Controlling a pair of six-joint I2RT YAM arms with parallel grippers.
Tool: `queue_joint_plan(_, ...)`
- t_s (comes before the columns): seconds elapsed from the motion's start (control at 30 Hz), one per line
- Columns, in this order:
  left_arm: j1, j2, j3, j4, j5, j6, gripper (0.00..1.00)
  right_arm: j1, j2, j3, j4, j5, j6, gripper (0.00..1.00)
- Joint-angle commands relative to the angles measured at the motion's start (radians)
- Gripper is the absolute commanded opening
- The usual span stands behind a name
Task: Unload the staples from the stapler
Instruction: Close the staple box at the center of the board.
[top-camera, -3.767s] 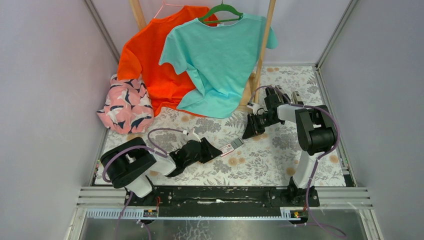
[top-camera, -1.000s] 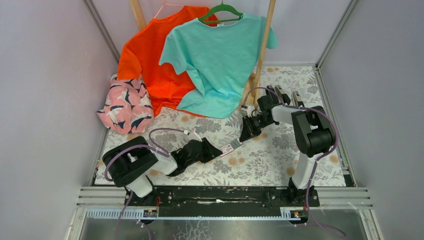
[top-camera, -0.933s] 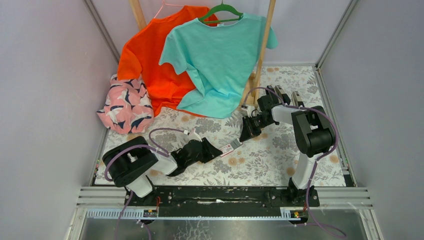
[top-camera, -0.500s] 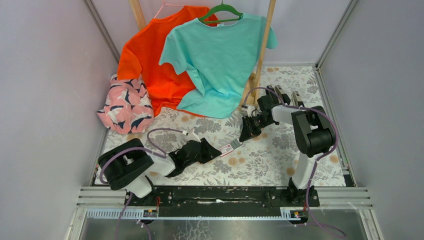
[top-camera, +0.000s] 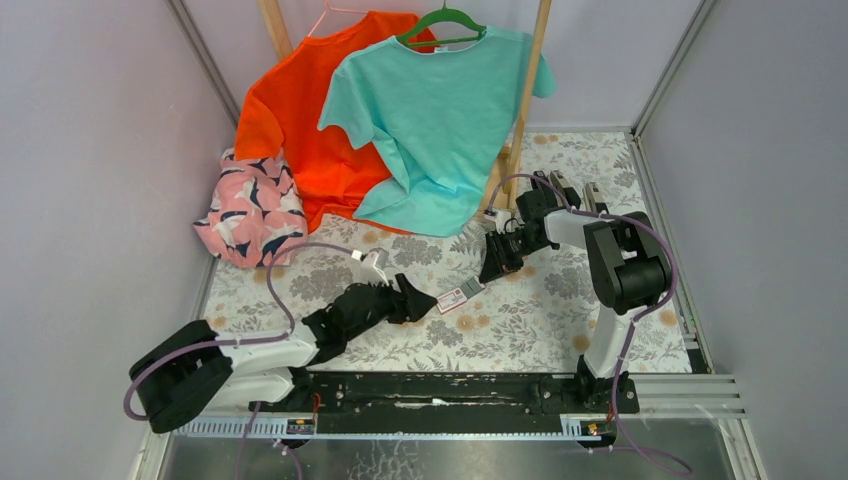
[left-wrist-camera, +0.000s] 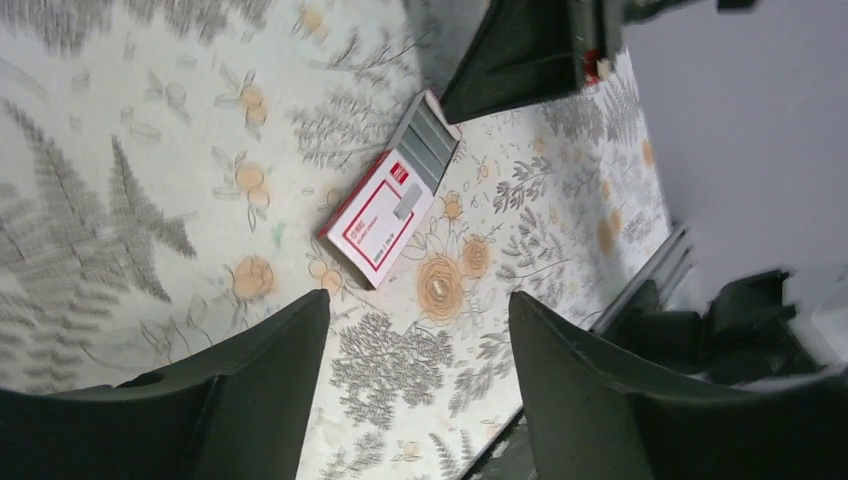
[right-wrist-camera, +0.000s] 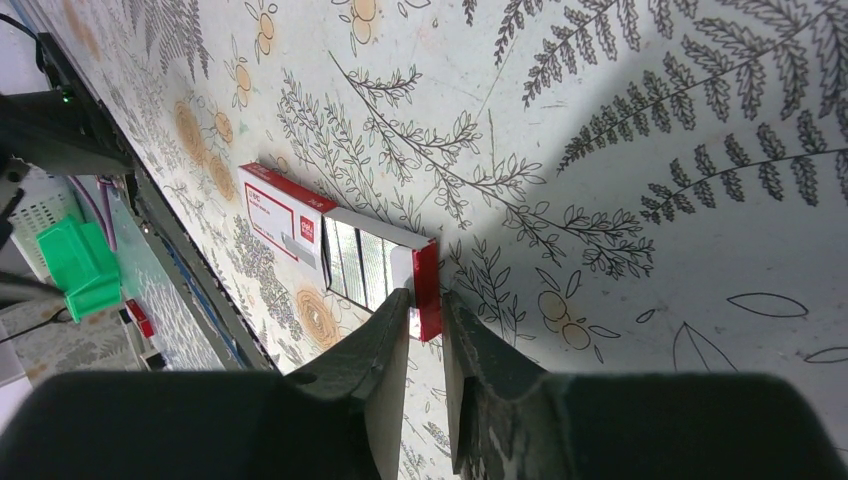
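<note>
From above, your left arm had dropped low and stretched out since a moment earlier, its elbow now down by the near-left corner. Your left gripper (top-camera: 427, 301) had drawn back a little from the staple box (top-camera: 455, 297) and sat just beside it, apart. Your right gripper (top-camera: 492, 272) had kept its place at the box's far end. The box lay on the table (top-camera: 540, 320) between the two grippers, long axis running near-left to far-right, drawer end toward the right gripper. You probably let go on the left so the right could work the drawer alone. I could not pick out a stapler here.

In the left wrist view, your fingers (left-wrist-camera: 255, 385) were spread wide with nothing between them. The box lay ahead, drawer pulled out, and the staples (left-wrist-camera: 428, 142) showed as grey strips inside.

In the right wrist view, your jaws were nearly together on the red end flap of the drawer. The staples (right-wrist-camera: 365, 262) lay side by side, their long axes seemingly across the box's length. They were in the drawer, so unloading looked unfinished.
</note>
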Motion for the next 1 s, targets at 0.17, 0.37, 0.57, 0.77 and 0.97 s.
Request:
queue_joint_plan(0.17,-0.003,0.055,-0.070,0.469,0.159,0.685,0.78,-0.005,-0.015,0.017,-0.022,-0.013,-0.026,0.26)
queue_joint_plan(0.37,-0.002,0.374,-0.166,0.969,0.213,0.871,0.80,-0.006,-0.007,0.022,-0.027,-0.016,-0.031,0.26)
queue_joint_plan(0.57,-0.003,0.552,-0.111,1.030,0.214,0.905,0.80,-0.006,-0.003,0.021,-0.029,-0.012,-0.033,0.26)
queue_joint_plan(0.77,-0.005,0.537,-0.104,0.999,0.104,0.884,0.83,-0.005,-0.003,0.023,-0.027,-0.013,-0.033,0.26)
queue_joint_plan(0.97,-0.031,0.483,-0.072,0.886,0.082,0.937,0.83,-0.006,-0.003,0.023,-0.028,-0.013,-0.035,0.26)
